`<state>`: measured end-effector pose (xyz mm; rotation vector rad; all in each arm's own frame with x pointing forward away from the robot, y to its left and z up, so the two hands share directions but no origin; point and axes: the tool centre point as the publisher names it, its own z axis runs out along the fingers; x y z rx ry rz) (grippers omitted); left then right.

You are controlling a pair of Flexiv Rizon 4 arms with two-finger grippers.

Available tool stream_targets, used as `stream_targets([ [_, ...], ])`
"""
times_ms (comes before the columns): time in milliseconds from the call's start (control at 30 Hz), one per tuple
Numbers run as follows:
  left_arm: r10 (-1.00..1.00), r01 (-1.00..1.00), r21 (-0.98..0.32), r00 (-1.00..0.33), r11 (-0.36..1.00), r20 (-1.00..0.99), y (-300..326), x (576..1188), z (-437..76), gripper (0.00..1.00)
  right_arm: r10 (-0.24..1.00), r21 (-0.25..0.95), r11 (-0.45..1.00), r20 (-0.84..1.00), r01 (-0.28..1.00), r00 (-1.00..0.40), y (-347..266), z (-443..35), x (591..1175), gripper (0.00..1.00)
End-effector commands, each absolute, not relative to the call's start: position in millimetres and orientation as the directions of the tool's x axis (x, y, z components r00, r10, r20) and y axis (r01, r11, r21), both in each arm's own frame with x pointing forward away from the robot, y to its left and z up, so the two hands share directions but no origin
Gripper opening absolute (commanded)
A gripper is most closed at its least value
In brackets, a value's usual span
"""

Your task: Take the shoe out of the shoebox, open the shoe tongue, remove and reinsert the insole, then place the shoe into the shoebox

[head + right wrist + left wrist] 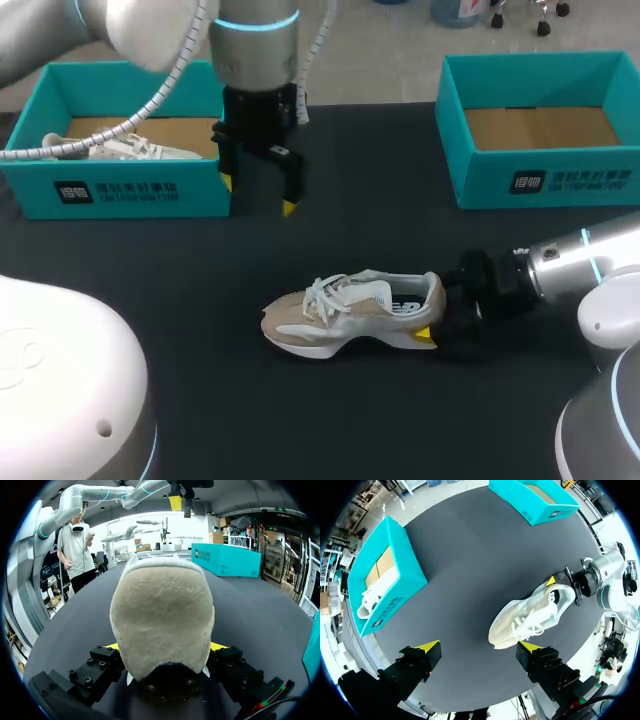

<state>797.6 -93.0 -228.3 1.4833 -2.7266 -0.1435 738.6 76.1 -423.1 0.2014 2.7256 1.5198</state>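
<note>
Right claw [436, 312] [165, 647] grips the shoe [350, 310] [530, 615] [162, 610] by the heel, one finger pressed to each side, with its arm entering from 3 o'clock. The shoe is a beige and white sneaker, sole down on the black table [150, 250] near the middle. Its toe points to 9 o'clock and its heel to 3, and it lies outside both boxes. Left claw [258, 195] [479, 646] is spread wide with nothing between its fingers. It points down over the table at 11 o'clock from the shoe, just to the right of the left box [120, 190] [400, 587]. That teal box sits at 10 o'clock with a second shoe [110, 148] [372, 597], white, inside. The right box [545, 180] [535, 502] is at 2 o'clock, brown floor showing.
</note>
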Motion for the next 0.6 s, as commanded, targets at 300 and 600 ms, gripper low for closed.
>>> stream_targets([
  [300, -0.777, -0.789, 0.115, -0.615, 0.604, -0.135, -147, 769, -263, 1.0, 0.121, 0.846, 0.523, 0.049, 0.106, -0.991, 78, -423, 738, 0.0],
  [600, -0.753, -0.765, 0.119, -0.644, 0.633, -0.138, -157, 761, -268, 1.0, 0.121, 0.846, 0.523, 0.049, 0.106, -0.991, 78, -423, 738, 0.0],
])
